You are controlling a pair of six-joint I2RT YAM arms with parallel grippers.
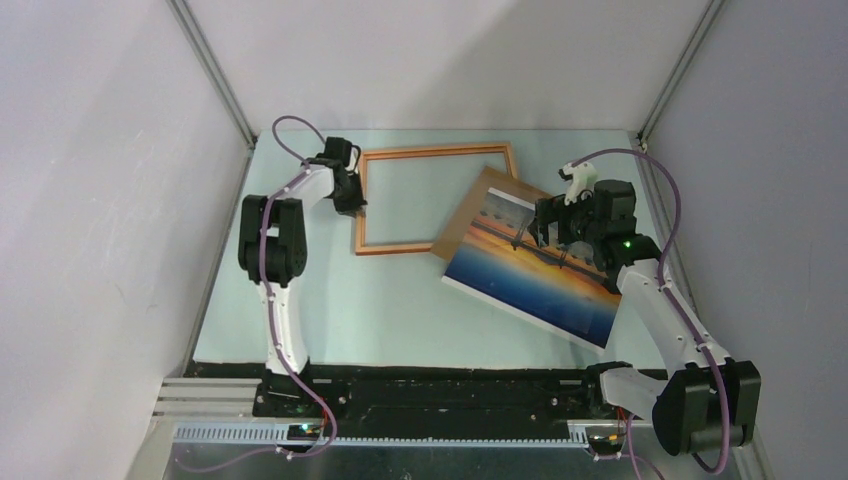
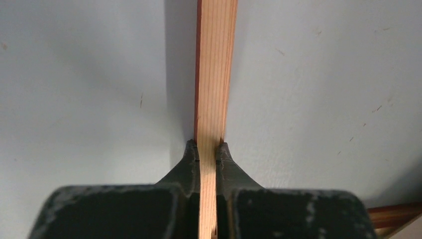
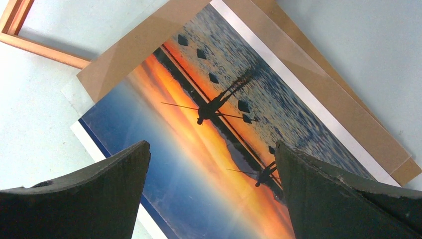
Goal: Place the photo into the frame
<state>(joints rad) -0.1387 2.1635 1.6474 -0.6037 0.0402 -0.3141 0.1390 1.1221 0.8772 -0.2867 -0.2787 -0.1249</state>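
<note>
The left end effector (image 2: 208, 149) is clamped on the left rail of the frame (image 1: 435, 152), with one finger on each side of the wood. The frame lies flat on the worktop (image 1: 340, 310). The right end effector (image 3: 211, 149) hangs with its fingers wide apart over the photo (image 1: 535, 280). The photo lies face up and askew, right of the frame, on a brown board (image 3: 144, 40) that overlaps the frame's right rail.
</note>
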